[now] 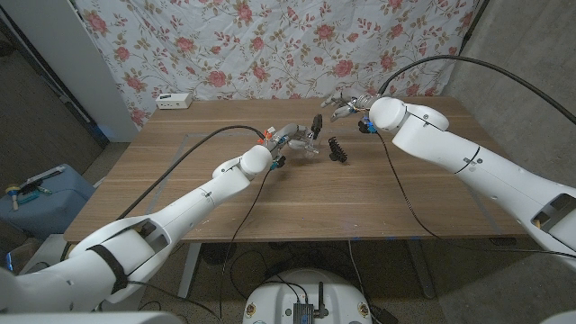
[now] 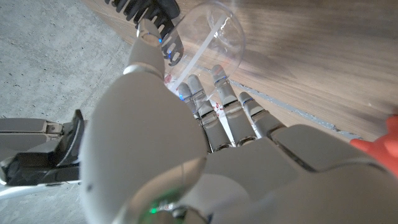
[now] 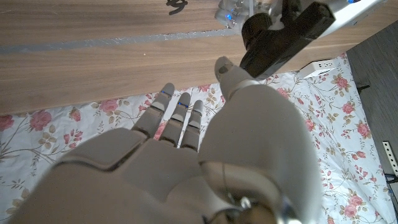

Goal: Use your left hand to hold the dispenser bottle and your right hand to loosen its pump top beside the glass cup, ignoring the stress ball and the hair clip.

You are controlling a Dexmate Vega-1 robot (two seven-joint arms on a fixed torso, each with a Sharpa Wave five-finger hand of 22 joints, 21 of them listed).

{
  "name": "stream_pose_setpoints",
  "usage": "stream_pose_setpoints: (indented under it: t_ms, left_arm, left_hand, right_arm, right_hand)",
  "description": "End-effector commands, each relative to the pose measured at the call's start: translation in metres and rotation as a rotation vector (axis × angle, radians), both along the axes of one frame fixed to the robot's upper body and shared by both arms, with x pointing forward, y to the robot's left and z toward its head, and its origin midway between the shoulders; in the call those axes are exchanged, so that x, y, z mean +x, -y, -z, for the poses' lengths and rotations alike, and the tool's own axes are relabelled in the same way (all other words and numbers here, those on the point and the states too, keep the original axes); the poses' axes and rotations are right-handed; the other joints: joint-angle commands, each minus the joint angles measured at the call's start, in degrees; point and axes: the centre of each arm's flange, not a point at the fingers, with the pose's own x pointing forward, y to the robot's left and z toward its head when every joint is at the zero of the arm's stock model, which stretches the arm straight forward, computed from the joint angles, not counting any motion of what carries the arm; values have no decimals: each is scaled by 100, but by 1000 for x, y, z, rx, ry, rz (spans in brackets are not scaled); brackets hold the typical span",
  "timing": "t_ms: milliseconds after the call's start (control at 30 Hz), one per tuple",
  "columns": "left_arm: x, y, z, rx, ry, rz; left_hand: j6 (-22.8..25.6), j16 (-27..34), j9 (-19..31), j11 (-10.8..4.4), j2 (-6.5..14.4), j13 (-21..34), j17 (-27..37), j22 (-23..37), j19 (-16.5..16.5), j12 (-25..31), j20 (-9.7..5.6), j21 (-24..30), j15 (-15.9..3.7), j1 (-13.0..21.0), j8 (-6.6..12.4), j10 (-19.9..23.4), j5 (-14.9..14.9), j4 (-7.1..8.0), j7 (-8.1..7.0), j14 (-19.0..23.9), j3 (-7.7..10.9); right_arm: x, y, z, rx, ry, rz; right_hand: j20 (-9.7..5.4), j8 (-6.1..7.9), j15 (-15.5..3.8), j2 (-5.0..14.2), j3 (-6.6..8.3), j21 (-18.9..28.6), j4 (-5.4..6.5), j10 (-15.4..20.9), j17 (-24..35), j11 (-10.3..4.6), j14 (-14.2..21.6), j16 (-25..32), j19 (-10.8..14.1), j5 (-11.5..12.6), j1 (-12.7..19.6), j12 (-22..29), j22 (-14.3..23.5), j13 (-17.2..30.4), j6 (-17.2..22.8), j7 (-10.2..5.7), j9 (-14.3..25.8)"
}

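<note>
The dispenser bottle [image 1: 311, 144] is clear with a black pump top [image 1: 317, 122] and stands mid-table. My left hand [image 1: 290, 137] is against its left side. In the left wrist view the thumb and fingers [image 2: 214, 99] reach around the clear body [image 2: 211, 37], which has a white tube inside. I cannot tell the glass cup apart from the bottle. The black hair clip [image 1: 337, 150] lies just right of the bottle, its teeth visible [image 2: 149, 12]. My right hand [image 1: 346, 105] hovers behind the bottle, fingers spread and holding nothing [image 3: 180, 162].
An orange-red thing [image 1: 268, 133], perhaps the stress ball, sits beside my left wrist [image 2: 380, 146]. A white power strip [image 1: 174, 101] lies at the table's far left corner. A floral cloth hangs behind the table. Black cables trail along both arms.
</note>
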Motion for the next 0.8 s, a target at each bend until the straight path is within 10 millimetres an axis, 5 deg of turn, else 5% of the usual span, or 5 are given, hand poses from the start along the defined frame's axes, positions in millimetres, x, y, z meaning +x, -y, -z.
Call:
stream_pose_setpoints:
  t_ms: [33,133,800]
  left_arm:
    - [0,-2,0,-6,7,2]
    - [0,-2,0,-6,6,1]
    - [-1,-2,1,-2,8,7]
  left_hand:
    - [514,40,16,-147,738,74,18,13,-18,48,-711,4,-716,-589,12,193,-21,396,45,286,427]
    - [511,44,16,-136,741,76,20,13,-18,47,-711,4,-723,-590,10,194,-21,397,45,293,428]
    - [516,46,17,-144,737,91,21,13,-19,40,-708,4,-732,-598,4,206,-19,393,47,296,437]
  right_arm:
    - [-14,16,-8,9,25,88]
    - [-19,19,-8,17,55,92]
    - [-34,17,-4,-46,61,63]
  right_hand:
    - [64,-49,126,-44,-188,21,161,45,27,201,61,-1,56,-21,-473,45,12,13,13,229,23]
    - [86,-46,151,-9,-338,28,354,58,47,267,74,-8,87,-19,-923,56,14,-1,83,407,33]
    - [204,-102,371,-527,-950,-1,754,72,17,637,80,-97,129,44,-2447,61,19,7,69,1043,55]
